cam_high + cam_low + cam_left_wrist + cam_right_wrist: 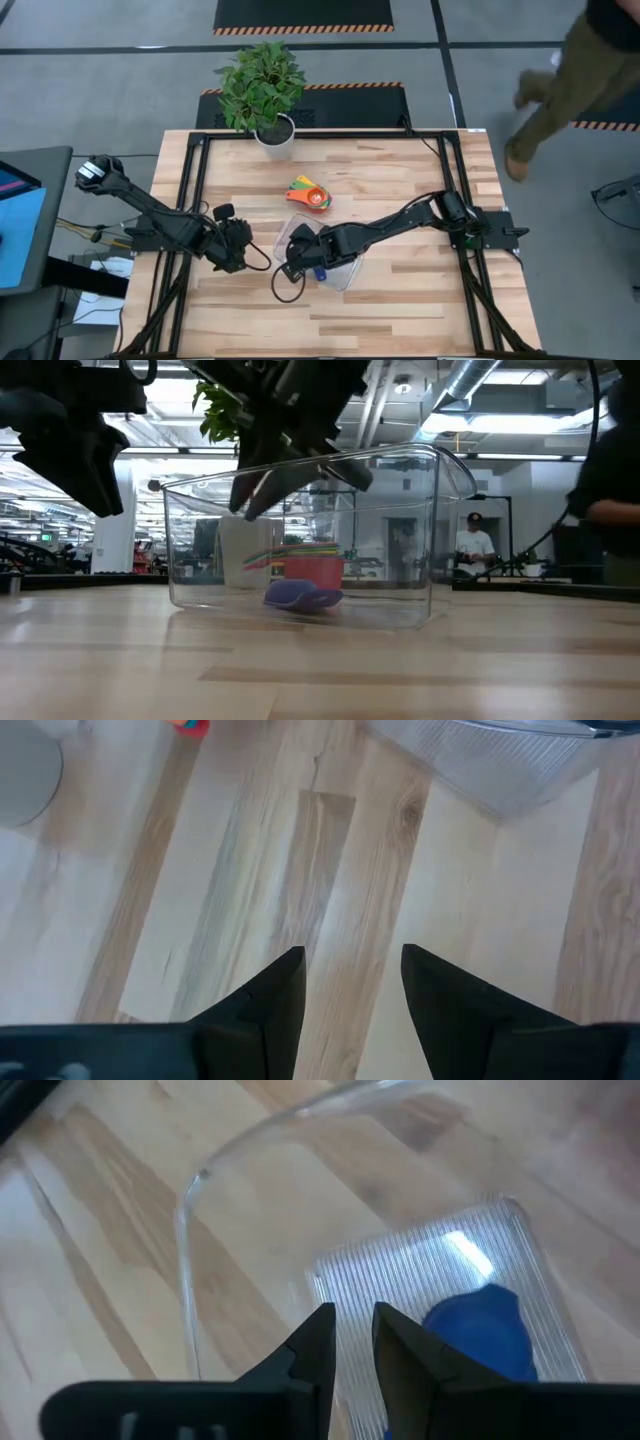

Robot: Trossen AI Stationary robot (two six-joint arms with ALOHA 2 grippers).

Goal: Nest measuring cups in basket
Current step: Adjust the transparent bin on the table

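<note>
The right hand [348, 1342] hangs inside the clear basket [345, 278] at mid-tabletop, fingers nearly together and gripping nothing, just beside a blue measuring cup [480, 1335] on the ribbed floor. The remaining cups [310, 193] (a bright little stack) lie farther back. The left hand [350, 985], left of the basket, hangs open and empty.

My workspace is bright and evenly lit from ceiling lamps, visible at the top of the low view. Glare shines on the ribbed floor of the basket [440, 1280] under my right wrist. My own fingers look dark and slightly blurred.
</note>
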